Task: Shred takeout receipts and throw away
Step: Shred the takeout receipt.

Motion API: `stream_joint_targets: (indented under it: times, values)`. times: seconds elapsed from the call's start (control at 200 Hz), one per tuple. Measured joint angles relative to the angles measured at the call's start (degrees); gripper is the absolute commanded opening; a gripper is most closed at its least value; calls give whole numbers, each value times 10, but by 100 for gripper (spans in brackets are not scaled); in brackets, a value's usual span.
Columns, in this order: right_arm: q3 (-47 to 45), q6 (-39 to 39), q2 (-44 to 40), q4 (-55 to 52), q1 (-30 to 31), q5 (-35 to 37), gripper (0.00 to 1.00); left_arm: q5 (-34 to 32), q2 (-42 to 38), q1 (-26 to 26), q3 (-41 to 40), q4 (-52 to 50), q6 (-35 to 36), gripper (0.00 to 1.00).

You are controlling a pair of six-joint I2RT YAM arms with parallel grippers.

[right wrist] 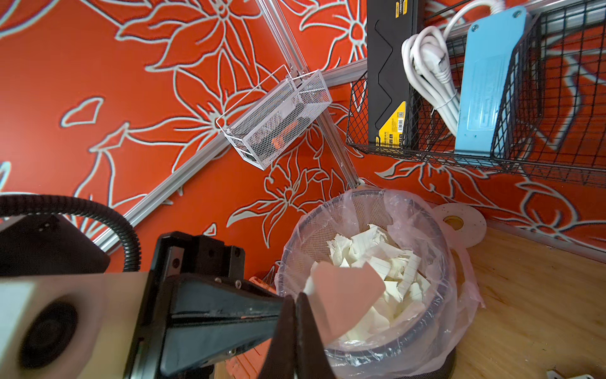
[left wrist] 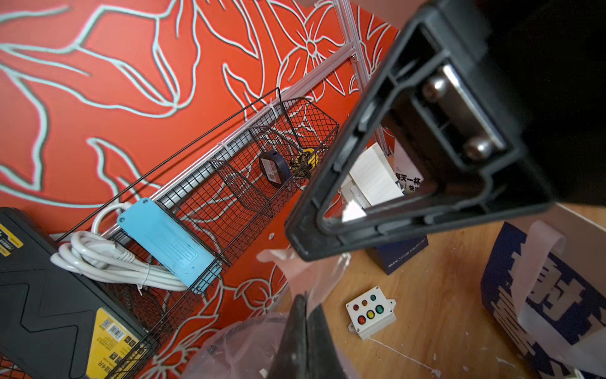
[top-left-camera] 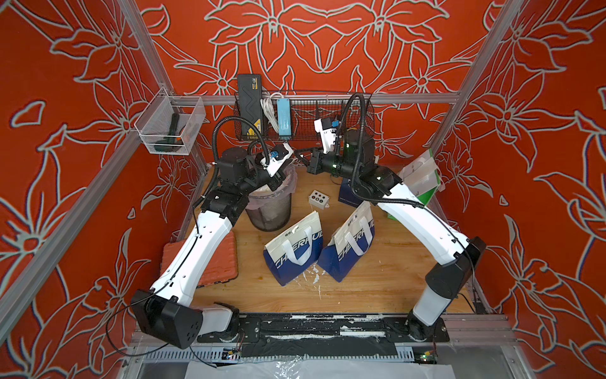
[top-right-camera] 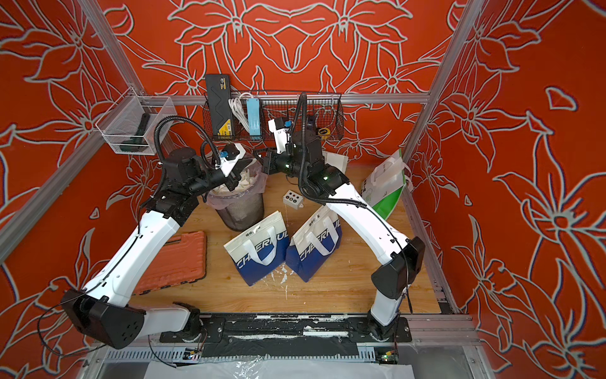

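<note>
A torn piece of takeout receipt, tinted pink by the wall, hangs over the lined mesh bin. My right gripper is shut on its edge. Several torn white pieces lie inside the bin. My left gripper is also shut, tip to tip with the right one above the bin's rim, and a pale sheet runs out from its tips. Another white slip with faint lines shows by the back wall.
Two blue-and-white CHERRUL bags stand mid-table. A white button box lies behind them. An orange tool case sits under the left arm, and a white-and-green bag leans at the back right. A black wire basket hangs on the back rail.
</note>
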Motion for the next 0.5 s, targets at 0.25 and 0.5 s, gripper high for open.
stream_joint_targets:
  times: [0.25,0.5]
  values:
    - [0,-76,0,-29,-9,-26,32,7,0,0,7,-14,0,0]
    - [0,-164,0,-65,-54,-126,48,41,0,3,13,-29,0,0]
